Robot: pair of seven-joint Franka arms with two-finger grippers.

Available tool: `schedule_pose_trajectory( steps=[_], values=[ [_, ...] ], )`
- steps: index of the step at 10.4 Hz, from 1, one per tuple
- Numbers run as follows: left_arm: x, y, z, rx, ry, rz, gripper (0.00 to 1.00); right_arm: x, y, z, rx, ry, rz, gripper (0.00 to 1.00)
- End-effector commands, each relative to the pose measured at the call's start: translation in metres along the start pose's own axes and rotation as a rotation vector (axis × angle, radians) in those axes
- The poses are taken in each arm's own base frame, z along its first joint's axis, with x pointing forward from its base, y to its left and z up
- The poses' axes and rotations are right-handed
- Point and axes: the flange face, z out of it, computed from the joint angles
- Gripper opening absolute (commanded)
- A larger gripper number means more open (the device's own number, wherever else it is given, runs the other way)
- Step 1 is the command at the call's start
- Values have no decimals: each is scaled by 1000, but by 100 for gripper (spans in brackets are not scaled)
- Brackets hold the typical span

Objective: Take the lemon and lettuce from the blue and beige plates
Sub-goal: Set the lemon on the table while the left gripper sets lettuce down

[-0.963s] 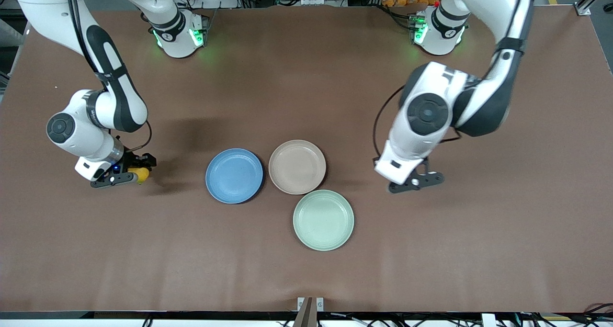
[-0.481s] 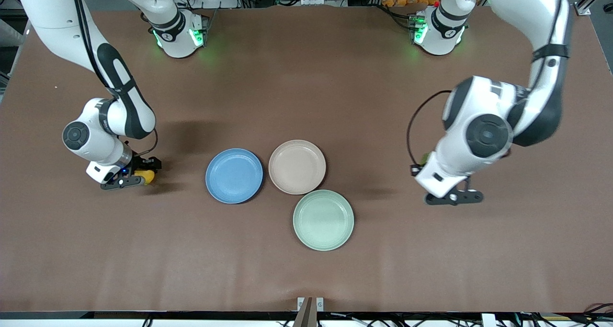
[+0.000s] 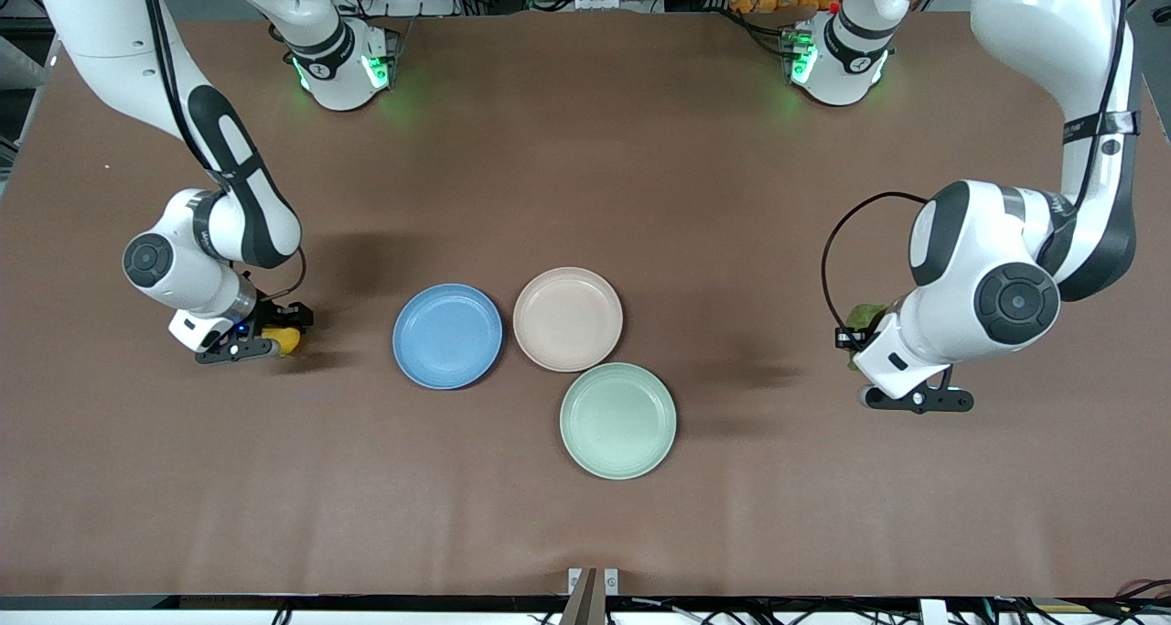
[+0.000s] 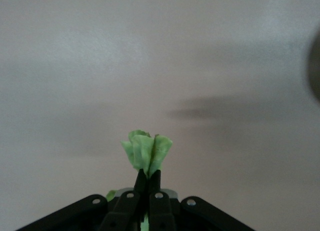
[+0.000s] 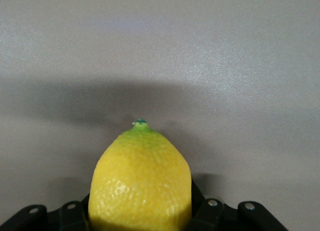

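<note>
My right gripper [image 3: 274, 340] is shut on the yellow lemon [image 3: 287, 339], low over the bare table toward the right arm's end, apart from the blue plate [image 3: 447, 336]. In the right wrist view the lemon [image 5: 141, 178] fills the space between the jaws of the right gripper [image 5: 141, 213]. My left gripper [image 3: 857, 334] is shut on the green lettuce leaf [image 3: 860, 317], over bare table toward the left arm's end, well away from the beige plate [image 3: 567, 318]. In the left wrist view the bunched lettuce [image 4: 146, 150] sticks out past the left gripper [image 4: 147, 176]. All three plates hold nothing.
A pale mint-green plate [image 3: 617, 420] with nothing on it lies nearer the front camera than the beige plate, touching close to it. The brown table [image 3: 585, 149] runs wide around the three plates. The arms' bases stand along the table's top edge.
My left arm has carried the lettuce away from the plates toward the left arm's end of the table. My right gripper with the lemon has shifted slightly toward the plates.
</note>
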Motion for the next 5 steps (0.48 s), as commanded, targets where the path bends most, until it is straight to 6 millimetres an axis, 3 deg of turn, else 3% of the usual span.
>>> schedule_pose_trajectory(
  steps=[1, 2, 3, 5],
  values=[
    [-1, 3, -2, -23, -9, 24, 59, 6, -1, 1, 9, 11, 9, 90],
    [-2, 6, 0, -18, -9, 43, 100, 8, -1, -2, 11, 10, 5, 100],
    [-2, 3, 0, -23, -11, 66, 100, 9, -1, -4, 13, 9, 4, 100],
    [-5, -12, 2, -38, -22, 80, 100, 28, -5, -29, 61, -64, -5, 100]
  ],
)
